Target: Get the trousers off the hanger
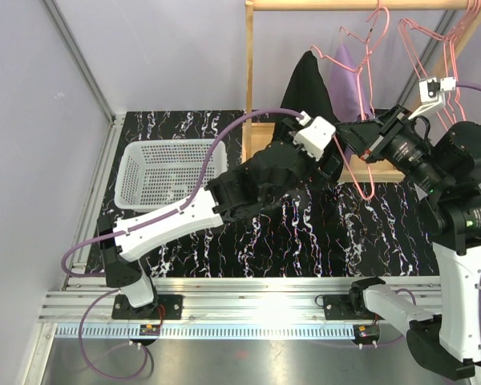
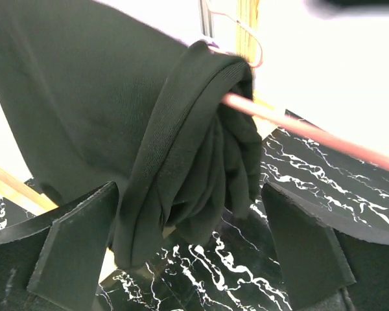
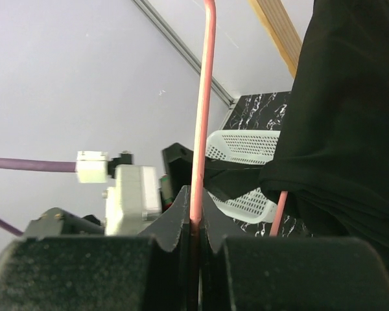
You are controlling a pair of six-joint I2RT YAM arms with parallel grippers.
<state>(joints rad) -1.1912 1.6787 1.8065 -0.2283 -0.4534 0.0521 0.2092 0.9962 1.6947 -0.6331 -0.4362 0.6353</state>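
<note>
One black trousers (image 2: 181, 162) hanging lengthwise downward, right tool (image 3: 196, 220) clamping pink hanger (image 3: 204, 97).

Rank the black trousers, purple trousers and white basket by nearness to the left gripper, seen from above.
1. Black trousers, right at the left gripper.
2. Purple trousers, hanging behind, to the right.
3. White basket, far left.
</note>
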